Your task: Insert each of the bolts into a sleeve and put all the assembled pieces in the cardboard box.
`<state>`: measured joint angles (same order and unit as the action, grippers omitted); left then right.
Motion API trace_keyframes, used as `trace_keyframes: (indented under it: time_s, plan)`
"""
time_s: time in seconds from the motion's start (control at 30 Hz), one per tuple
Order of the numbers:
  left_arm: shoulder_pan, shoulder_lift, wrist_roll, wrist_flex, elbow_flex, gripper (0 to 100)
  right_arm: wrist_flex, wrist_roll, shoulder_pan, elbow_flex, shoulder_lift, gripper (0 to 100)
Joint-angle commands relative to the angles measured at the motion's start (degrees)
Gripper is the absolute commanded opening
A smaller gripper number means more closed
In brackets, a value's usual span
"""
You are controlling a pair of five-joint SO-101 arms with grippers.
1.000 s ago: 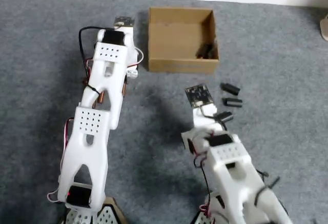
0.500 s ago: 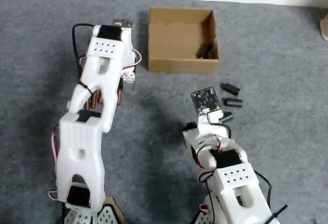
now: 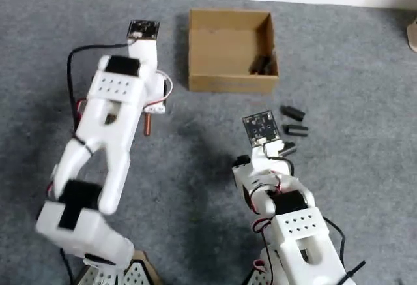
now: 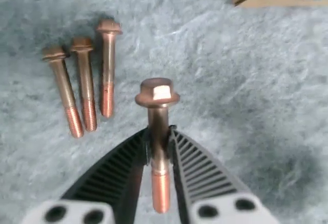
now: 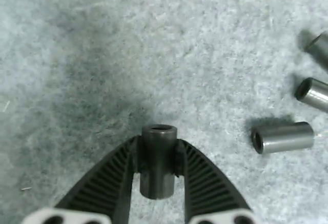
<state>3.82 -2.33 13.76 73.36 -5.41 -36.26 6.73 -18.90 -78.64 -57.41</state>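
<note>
Landmark for all positions: cardboard box, open top, on grey carpet.

Left gripper: jaws narrow, clamped on the shank of one bolt. The hex head sits past the fingertips and the threaded end runs back between the fingers toward the wrist. The bolt lies along the gripper's own axis, centred between the two ribbed pads. It is lifted off the carpet.

Three loose bolts lie side by side on the carpet, roughly parallel, heads pointing the same way. They are beyond the gripper on the side away from the box, whose corner shows at the opposite frame edge. The left arm stands off the box's left front corner.

Right gripper: jaws narrow, holding one dark sleeve. The sleeve is upright between the pads, with its open bore at the fingertip end. The right arm is in front of the box, toward its right side.

Three loose sleeves lie on their sides just off the box's front right corner, apart from one another, beside the right gripper and not touching it.

Inside the box, dark assembled pieces rest against the right wall.
</note>
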Motion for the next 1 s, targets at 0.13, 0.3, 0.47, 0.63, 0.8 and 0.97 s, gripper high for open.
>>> trace_keyframes:
  time_s: [0.13,0.3,0.47,0.63,0.8,0.97]
  plan:
    - [4.18,8.04,0.53,-14.07,-9.36,1,0.84,-0.26,-10.42,0.84,-1.54,0.5]
    - [7.6,8.57,0.88,-15.3,-10.77,1,6.99,-0.35,-14.9,-0.04,-1.54,0.5]
    - [7.96,17.71,0.88,-15.65,-13.58,1,16.57,-0.35,-12.26,-3.56,-1.54,0.5]
    - [9.36,31.34,0.88,-21.27,-21.85,1,21.85,-0.44,-12.09,-6.64,-1.54,0.5]
    - [10.59,39.25,0.62,-35.96,-33.89,1,26.33,-0.44,-12.09,-7.69,-1.54,0.5]
    - [10.95,41.36,0.97,-42.2,-38.2,1,26.33,-0.35,-11.65,-7.52,-1.54,0.5]
